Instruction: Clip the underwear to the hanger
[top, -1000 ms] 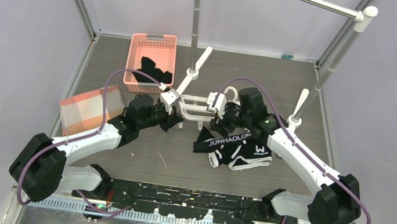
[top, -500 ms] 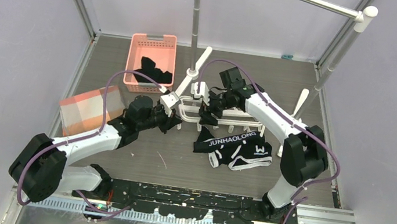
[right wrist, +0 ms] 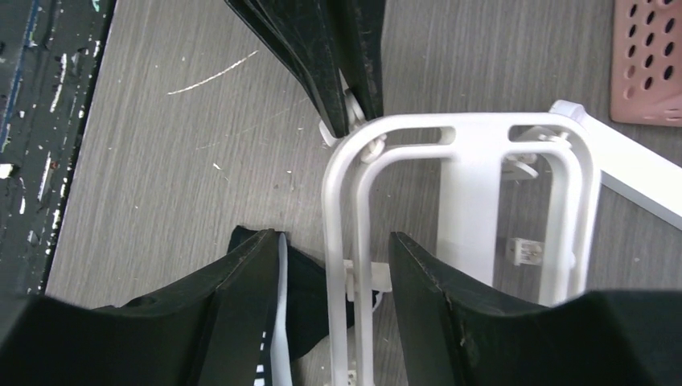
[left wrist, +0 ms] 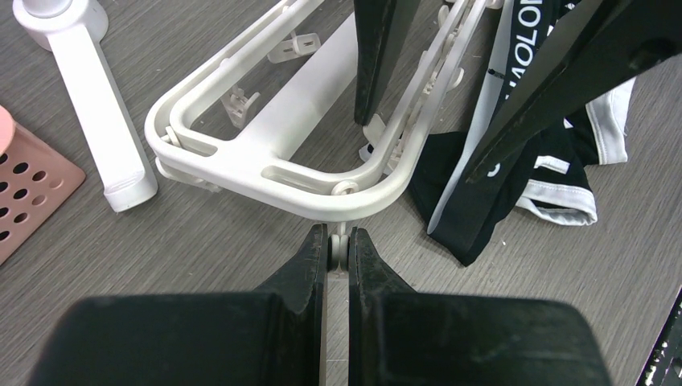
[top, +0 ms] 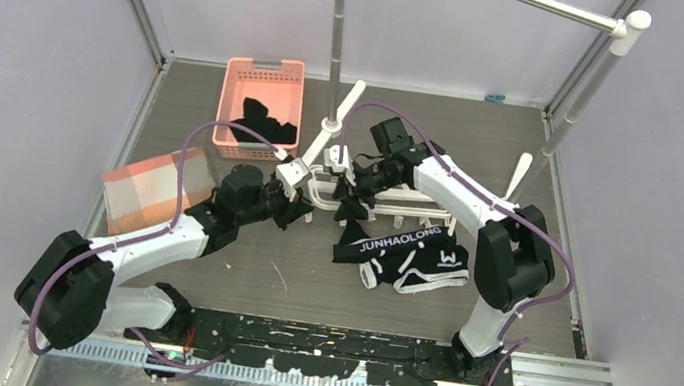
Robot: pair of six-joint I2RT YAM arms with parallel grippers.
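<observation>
Hanger [top: 320, 193] and underwear [top: 405, 252] are seen mid-desk in the top external view. The white frame runs left to right between the two white feet of the grey rail stand [top: 337, 31]. The briefs lie bunched against its near edge, lettering up. The left gripper [top: 302, 210] is set at the frame's rounded left end, and the right gripper [top: 347, 202] is lowered over the frame just beside it. A pink basket [top: 265, 66] holding black garments [top: 267, 125] stands close behind the left end. Bare desk [top: 295, 282] shows between the briefs and the black base strip [top: 328, 337].

From the left wrist, the left gripper [left wrist: 338, 241] is seen pinched together on a small white peg under the curved end of the hanger [left wrist: 265, 173]. A stand foot [left wrist: 88, 104] and the basket corner [left wrist: 24, 185] lie to one side, the underwear [left wrist: 474, 217] to the other. The right gripper's fingers [left wrist: 376, 48] are seen reaching in over the frame.

From the right wrist, the right gripper [right wrist: 334, 240] is spread apart, astride one long rail of the hanger [right wrist: 458, 129]; contact cannot be told. The underwear [right wrist: 306, 301] lies under that rail.
</observation>
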